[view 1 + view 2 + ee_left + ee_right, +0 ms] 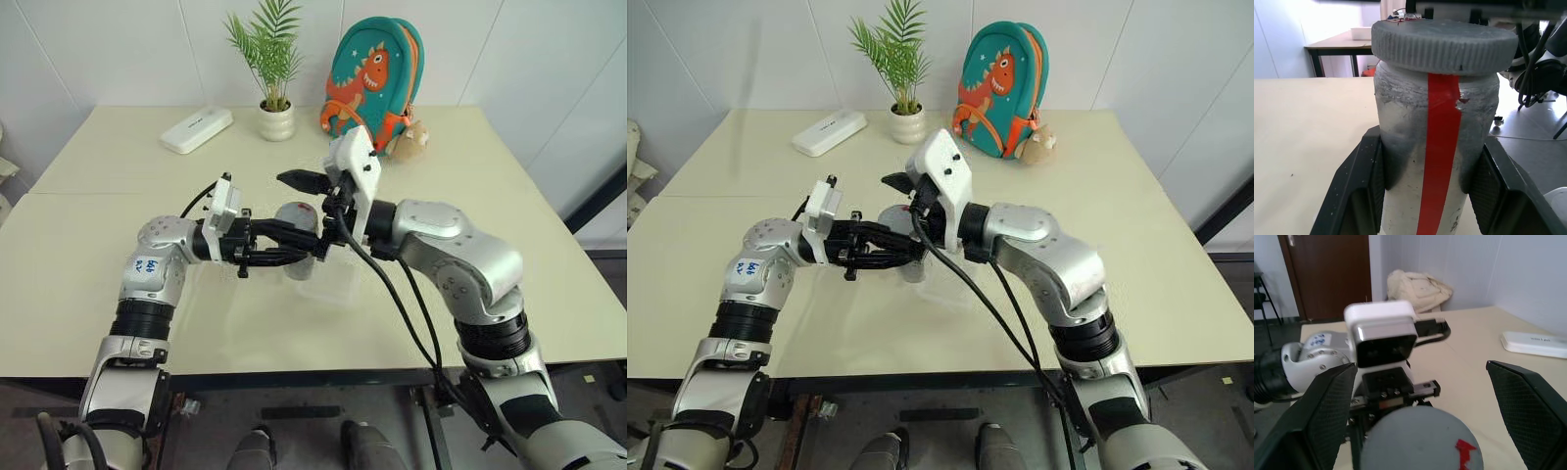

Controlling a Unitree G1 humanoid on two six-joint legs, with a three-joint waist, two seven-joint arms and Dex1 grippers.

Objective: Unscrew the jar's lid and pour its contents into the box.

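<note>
Black fingers of the left gripper (294, 247) clamp the jar (297, 240) upright above the beige table (98, 245), just over the clear box (328, 284); the right gripper (315, 211), its fingers spread wide, straddles the jar's lid end without touching it. Behind stand a white ribbed plant pot (276, 121), a flat white case (197, 129) and a dinosaur backpack (372, 78).

Left wrist view — both fingers (1359, 181) press the jar's sides, red stripe between them, the grey lid (1444, 44) screwed on.

Right wrist view — wide-set fingers (1327, 401) flank the lid with its red mark.
</note>
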